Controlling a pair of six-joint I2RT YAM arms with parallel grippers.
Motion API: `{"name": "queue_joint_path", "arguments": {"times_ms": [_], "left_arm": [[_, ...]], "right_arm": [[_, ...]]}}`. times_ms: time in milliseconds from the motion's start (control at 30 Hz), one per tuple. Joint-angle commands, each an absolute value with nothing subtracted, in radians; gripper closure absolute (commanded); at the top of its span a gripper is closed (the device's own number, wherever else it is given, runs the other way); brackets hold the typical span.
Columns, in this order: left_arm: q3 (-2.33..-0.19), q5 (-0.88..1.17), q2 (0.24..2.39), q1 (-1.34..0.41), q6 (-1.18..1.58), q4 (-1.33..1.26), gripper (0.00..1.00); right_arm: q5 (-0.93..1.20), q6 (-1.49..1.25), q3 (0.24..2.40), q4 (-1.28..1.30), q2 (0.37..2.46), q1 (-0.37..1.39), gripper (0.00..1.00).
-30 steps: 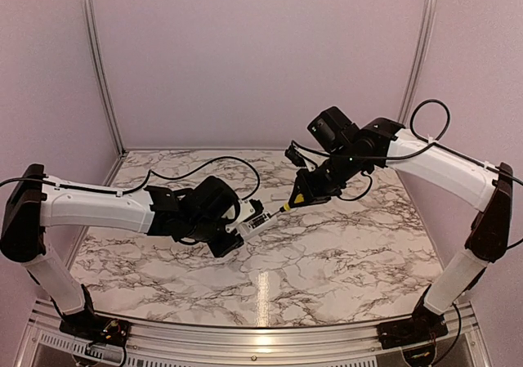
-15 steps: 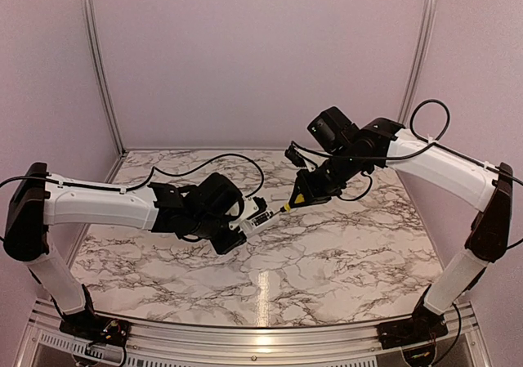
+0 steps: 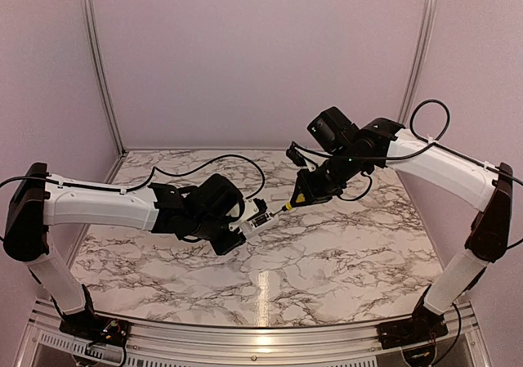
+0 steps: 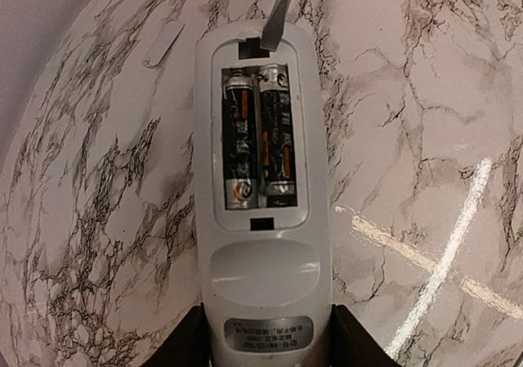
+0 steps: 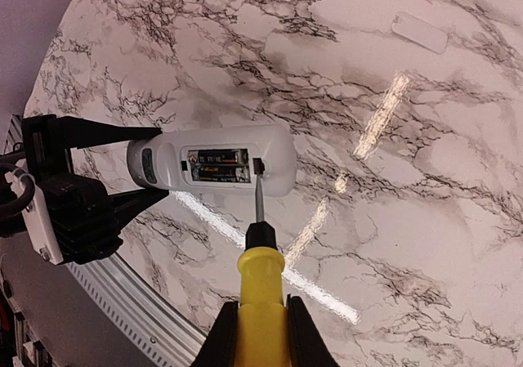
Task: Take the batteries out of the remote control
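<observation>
White remote control (image 4: 261, 279), silver label (image 4: 266, 332), orange-printed batteries (image 4: 243, 138): writing illegible.

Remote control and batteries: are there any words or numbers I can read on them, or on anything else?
silver label on the remote control: lines of small print, too blurred to read.
batteries: orange and white lettering along their sides, too blurred to read.
screwdriver: no writing visible.
No text here is clear enough to quote.
</observation>
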State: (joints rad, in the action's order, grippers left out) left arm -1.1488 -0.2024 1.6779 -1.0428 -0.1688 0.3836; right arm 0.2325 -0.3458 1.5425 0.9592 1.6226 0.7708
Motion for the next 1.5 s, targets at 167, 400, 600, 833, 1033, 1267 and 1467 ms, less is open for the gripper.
{"name": "queue_joint_path", "arguments": {"times_ms": [167,400,600,833,1033,1267,1467], "left_arm": [[-1.173,-0.208,1.683,-1.052,-0.18,0.373,1.0],[-1.177,-0.209,1.684,-1.052,-0.176,0.374,1.0],[-1.175,-0.211,1.681,-1.052,-0.174,0.37,1.0],[-1.17,-0.205,1.675,-1.052,-0.175,0.36,1.0],[-1.162,-0.2,1.665,-1.055,-0.188,0.351,1.0],[-1.14,-0.2,1.649,-1.064,-0.219,0.328,1.0],[-1.101,-0.199,1.619,-1.068,-0.25,0.287,1.0]], "right_arm": [[0.219,-0.35,1.558,0.957,1.627,0.778,1.0],[0.259,-0.348,1.554,0.941,1.627,0.777,1.0],[0.264,-0.35,1.533,0.934,1.62,0.779,1.0],[0.258,-0.355,1.524,0.928,1.62,0.781,1.0],[0.261,-0.356,1.52,0.924,1.624,0.781,1.0],[0.28,-0.357,1.511,0.913,1.626,0.781,1.0],[0.344,-0.362,1.492,0.88,1.617,0.781,1.0]]}}
